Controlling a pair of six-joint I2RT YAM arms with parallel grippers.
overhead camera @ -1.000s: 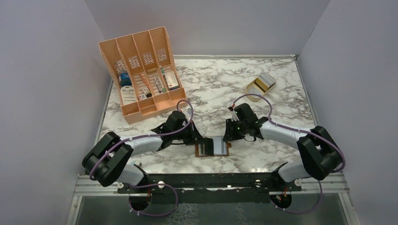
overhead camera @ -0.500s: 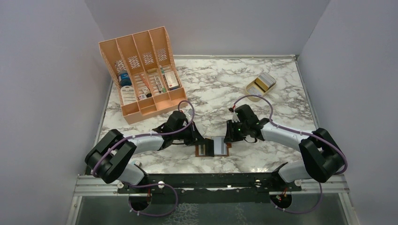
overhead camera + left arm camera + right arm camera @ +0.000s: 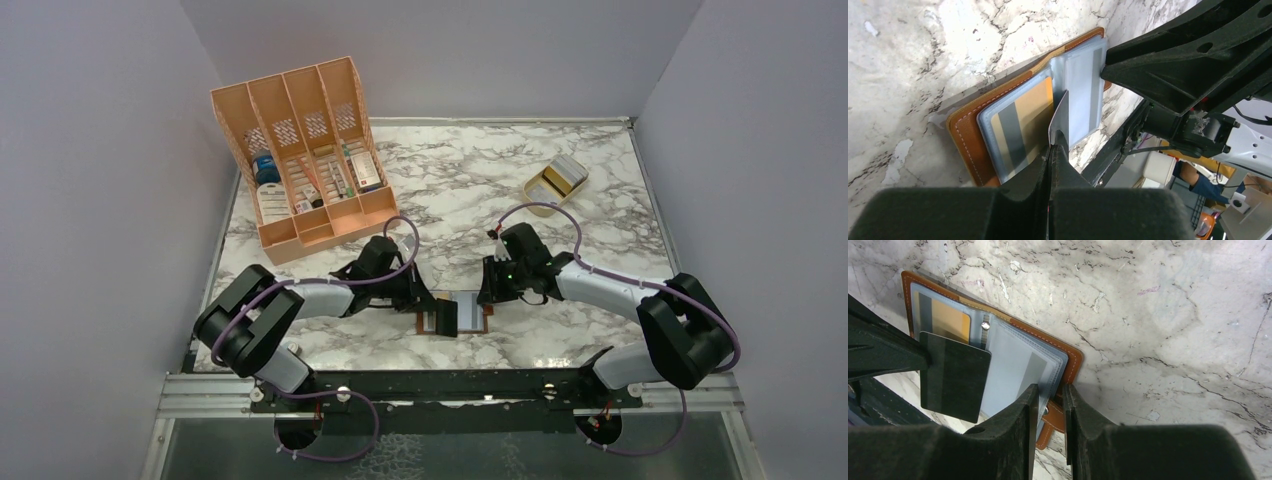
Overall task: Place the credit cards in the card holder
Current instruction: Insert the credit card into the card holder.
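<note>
The brown leather card holder (image 3: 468, 312) lies open on the marble near the front edge, bluish sleeves up. My left gripper (image 3: 430, 304) is shut on a dark credit card (image 3: 446, 318), held on edge over the holder's middle; in the left wrist view the card (image 3: 1060, 116) shows edge-on above my left gripper (image 3: 1052, 146). A gold and grey card (image 3: 945, 317) sits in the left sleeve. My right gripper (image 3: 1050, 390) pinches the holder's (image 3: 1070, 357) right edge, sleeves and cover between the fingers. The dark card (image 3: 954, 376) hangs over the left page.
A tan wooden stand (image 3: 555, 181) holding more cards is at the back right. The big orange slotted organiser (image 3: 302, 160) with small boxes and bottles stands at the back left. Grey walls close in on both sides.
My left arm has swung its elbow inward and the dark card has shifted slightly right over the open holder. The right gripper has stayed on the holder's right edge.
</note>
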